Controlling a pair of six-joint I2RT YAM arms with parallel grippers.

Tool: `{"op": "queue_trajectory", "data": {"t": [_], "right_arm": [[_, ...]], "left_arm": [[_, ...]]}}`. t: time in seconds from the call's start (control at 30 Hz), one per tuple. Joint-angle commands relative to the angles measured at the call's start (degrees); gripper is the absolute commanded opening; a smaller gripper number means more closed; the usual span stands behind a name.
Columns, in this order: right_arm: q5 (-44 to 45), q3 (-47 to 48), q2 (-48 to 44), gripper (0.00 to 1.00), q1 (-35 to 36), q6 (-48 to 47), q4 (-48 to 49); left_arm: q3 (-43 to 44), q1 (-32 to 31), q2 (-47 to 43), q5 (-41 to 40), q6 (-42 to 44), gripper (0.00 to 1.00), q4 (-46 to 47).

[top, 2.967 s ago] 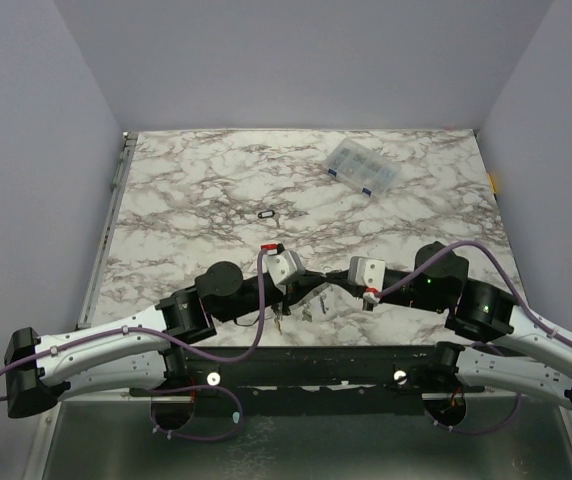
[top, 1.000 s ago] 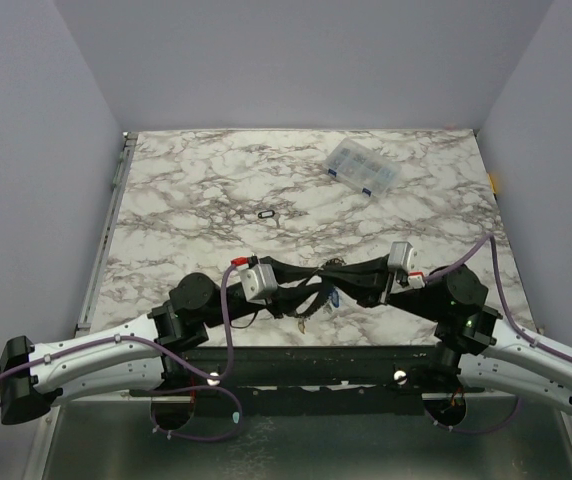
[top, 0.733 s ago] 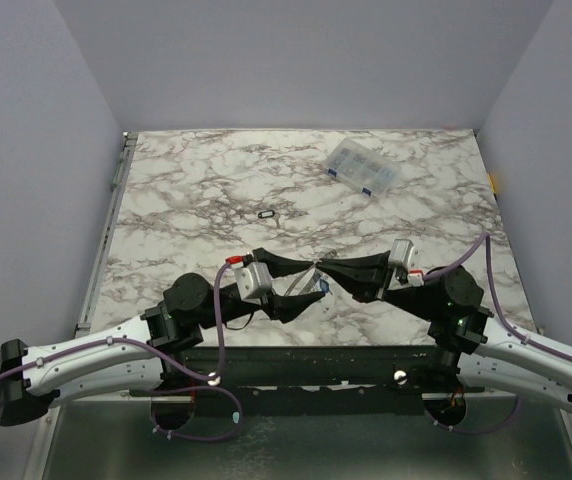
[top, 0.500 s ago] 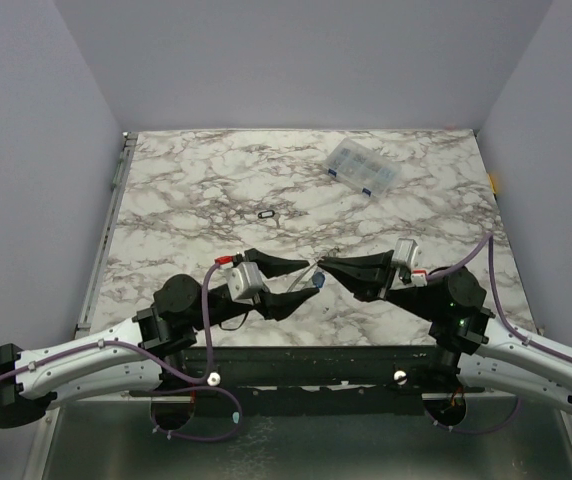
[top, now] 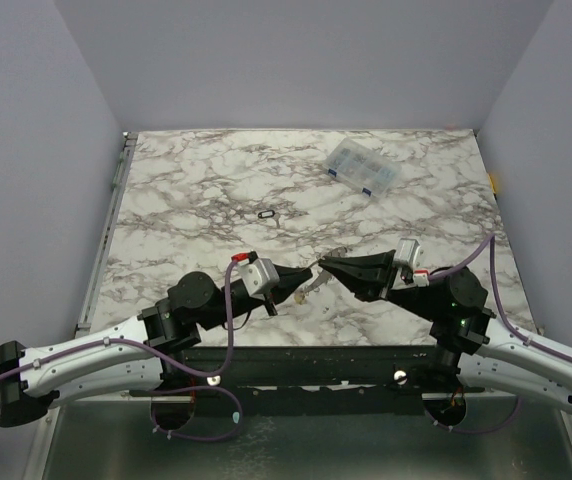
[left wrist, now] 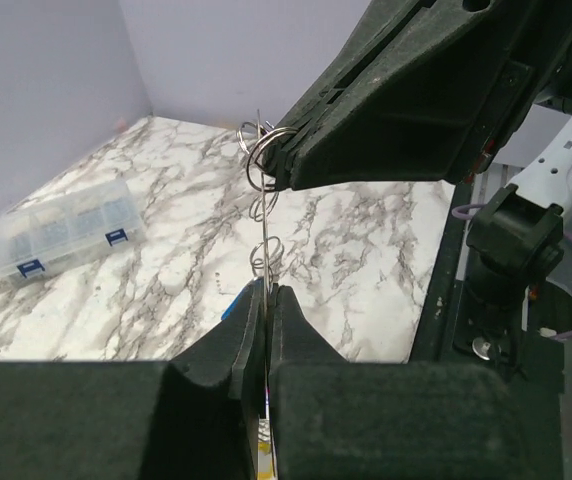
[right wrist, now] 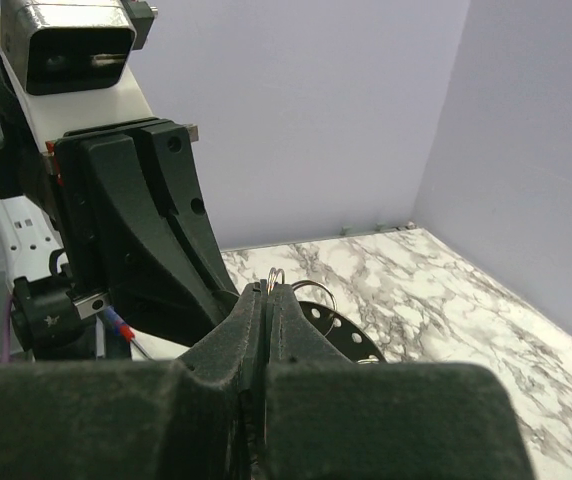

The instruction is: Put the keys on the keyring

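Observation:
My left gripper (top: 303, 277) and right gripper (top: 324, 263) meet tip to tip above the near part of the table. In the left wrist view my left gripper (left wrist: 264, 290) is shut on the thin grey keyring (left wrist: 264, 245), seen edge-on. A blue key (left wrist: 230, 306) and a yellow one (left wrist: 260, 462) hang by the fingers. In the right wrist view my right gripper (right wrist: 269, 290) is shut on a small split ring (right wrist: 275, 277) at the hoop's far end. A black-rimmed oval tag (top: 266, 214) lies alone on the table.
A clear plastic compartment box (top: 363, 167) with blue latches sits at the back right, and also shows in the left wrist view (left wrist: 61, 235). The marble table (top: 186, 200) has a metal rail along its left edge. The left arm's body (right wrist: 126, 220) fills the left part of the right wrist view.
Both grippers have come up a little and still face each other tip to tip. In the last half second the left gripper moved right, closing on the right one.

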Motion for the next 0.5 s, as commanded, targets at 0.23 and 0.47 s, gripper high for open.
{"op": "queue_trajectory", "data": {"t": [0.23,0.47], "right_arm": [[2.7,1.7,1.8,0.01,-0.3,-0.5,2.6],[5.6,0.2,5.6,0.01,-0.2,-3.9,6.1]], "left_arm": [[2.6,-0.5,1.2,3.9,0.6,0.0,-0.5],[3.6,-0.5,1.8,4.6,-0.8,0.0,-0.5]]}}
